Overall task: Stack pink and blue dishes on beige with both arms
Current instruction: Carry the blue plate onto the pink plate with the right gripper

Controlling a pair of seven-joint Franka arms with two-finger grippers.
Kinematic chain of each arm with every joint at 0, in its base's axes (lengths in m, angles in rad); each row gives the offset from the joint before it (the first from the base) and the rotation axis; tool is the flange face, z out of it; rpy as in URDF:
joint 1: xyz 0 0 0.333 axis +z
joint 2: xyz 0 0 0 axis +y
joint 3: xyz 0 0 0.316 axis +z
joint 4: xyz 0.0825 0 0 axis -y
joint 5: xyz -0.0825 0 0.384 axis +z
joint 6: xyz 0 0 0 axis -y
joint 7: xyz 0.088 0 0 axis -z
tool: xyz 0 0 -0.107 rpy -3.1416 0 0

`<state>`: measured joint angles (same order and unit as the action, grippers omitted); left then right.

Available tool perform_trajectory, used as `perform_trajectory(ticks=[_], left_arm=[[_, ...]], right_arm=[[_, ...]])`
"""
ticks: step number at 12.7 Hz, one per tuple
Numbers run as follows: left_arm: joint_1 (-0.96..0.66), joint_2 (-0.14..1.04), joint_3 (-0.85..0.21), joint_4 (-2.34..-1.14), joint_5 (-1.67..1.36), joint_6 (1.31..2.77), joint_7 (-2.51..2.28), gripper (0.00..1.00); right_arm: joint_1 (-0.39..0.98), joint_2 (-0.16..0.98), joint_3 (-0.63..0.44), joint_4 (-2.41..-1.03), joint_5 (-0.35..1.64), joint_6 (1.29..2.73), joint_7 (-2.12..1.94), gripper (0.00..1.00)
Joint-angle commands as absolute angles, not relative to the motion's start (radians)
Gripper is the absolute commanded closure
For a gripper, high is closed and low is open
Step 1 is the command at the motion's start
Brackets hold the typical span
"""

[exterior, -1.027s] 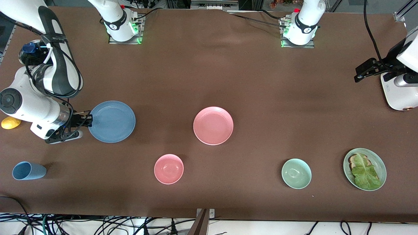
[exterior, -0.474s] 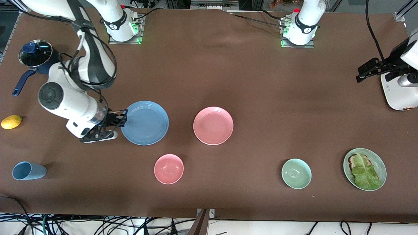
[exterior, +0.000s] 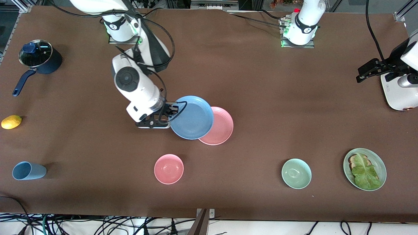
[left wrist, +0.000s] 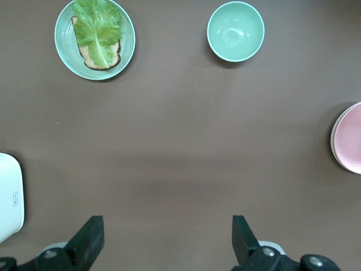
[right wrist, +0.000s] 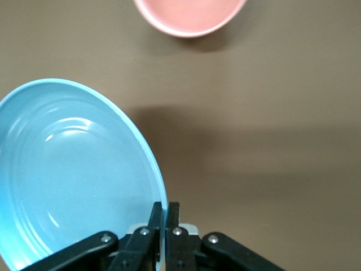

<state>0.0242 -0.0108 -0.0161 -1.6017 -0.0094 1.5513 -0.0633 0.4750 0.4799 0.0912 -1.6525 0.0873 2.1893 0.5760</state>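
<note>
My right gripper (exterior: 172, 112) (right wrist: 165, 212) is shut on the rim of the blue dish (exterior: 192, 117) (right wrist: 73, 175) and holds it up off the table. The blue dish overlaps the edge of the pink dish (exterior: 220, 129) (left wrist: 350, 138) that faces the right arm's end. The pink dish lies flat at the table's middle. No beige dish is in view. My left gripper (exterior: 359, 76) (left wrist: 168, 226) waits open and empty over bare table at the left arm's end.
Nearer the camera sit a pink bowl (exterior: 168, 168) (right wrist: 189, 14), a green bowl (exterior: 296, 173) (left wrist: 236, 31) and a green plate with bread and lettuce (exterior: 364, 169) (left wrist: 95, 38). A blue cup (exterior: 28, 170), a lemon (exterior: 11, 121) and a pot (exterior: 39, 58) stand at the right arm's end. A white appliance (exterior: 400, 94) sits by the left gripper.
The right arm has carried the blue dish from the right arm's end of the table to the middle, where it now overlaps the pink dish. The left arm has hardly moved.
</note>
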Motion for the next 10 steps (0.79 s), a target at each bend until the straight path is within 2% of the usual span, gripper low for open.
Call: perform_trajectory(ticks=[1, 10], left_arm=[[0.031, 0.008, -0.012, -1.586, -0.023, 1.539, -0.041, 0.0], [0.029, 0.018, -0.018, -1.585, -0.014, 1.543, -0.041, 0.0]], right_arm=[[0.543, 0.547, 0.08, -1.617, 0.036, 2.255, 0.724, 1.0], [0.595, 0.62, 0.083, -1.609, 0.041, 2.292, 0.834, 1.0]])
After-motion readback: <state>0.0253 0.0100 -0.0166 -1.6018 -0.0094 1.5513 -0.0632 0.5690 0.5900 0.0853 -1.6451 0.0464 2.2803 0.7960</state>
